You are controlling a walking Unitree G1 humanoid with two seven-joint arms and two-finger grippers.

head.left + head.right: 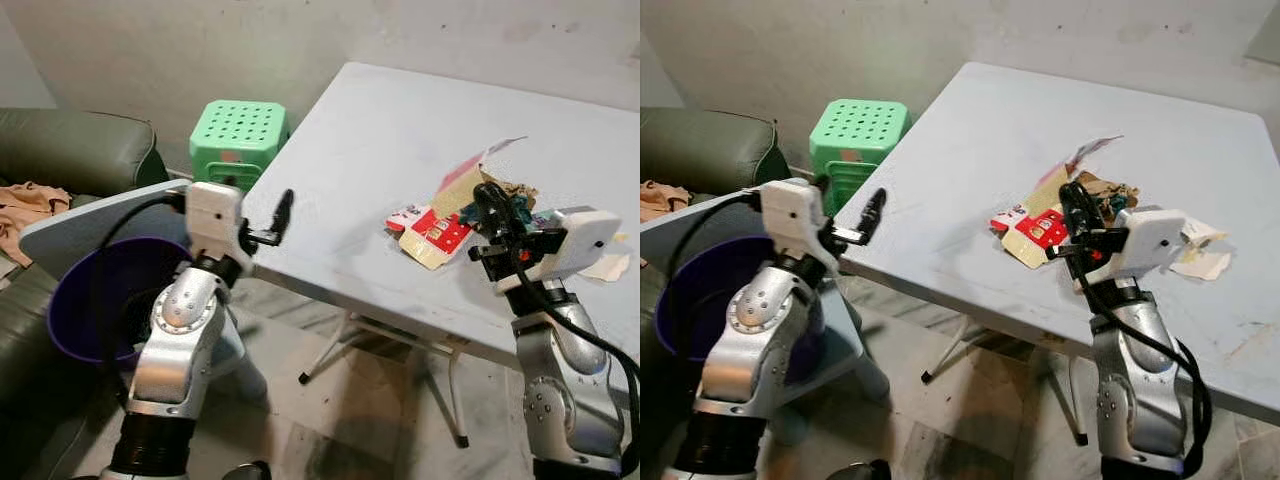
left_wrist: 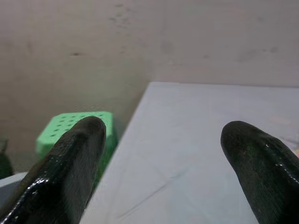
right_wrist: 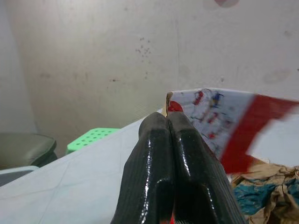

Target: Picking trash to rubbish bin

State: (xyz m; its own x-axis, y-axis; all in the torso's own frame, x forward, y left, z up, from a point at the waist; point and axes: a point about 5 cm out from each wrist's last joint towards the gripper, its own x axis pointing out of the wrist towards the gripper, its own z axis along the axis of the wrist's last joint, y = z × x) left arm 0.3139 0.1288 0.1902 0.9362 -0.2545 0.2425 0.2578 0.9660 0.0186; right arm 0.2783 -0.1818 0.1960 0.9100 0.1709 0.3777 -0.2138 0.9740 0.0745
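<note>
Purple bin (image 1: pixel 75 310) sits low at left, beside the table (image 1: pixel 380 170). Left gripper (image 1: pixel 283 215) hovers at the table's edge, fingers spread. Right gripper (image 1: pixel 1077 212), fingers pressed together, touches the carton (image 1: pixel 1035 232) lying on the table

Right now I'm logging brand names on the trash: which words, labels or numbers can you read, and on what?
None can be read.
Red and white carton on the table: printed, too small and blurred to read.
Same carton by the right gripper: red and blue marks, smeared.
</note>
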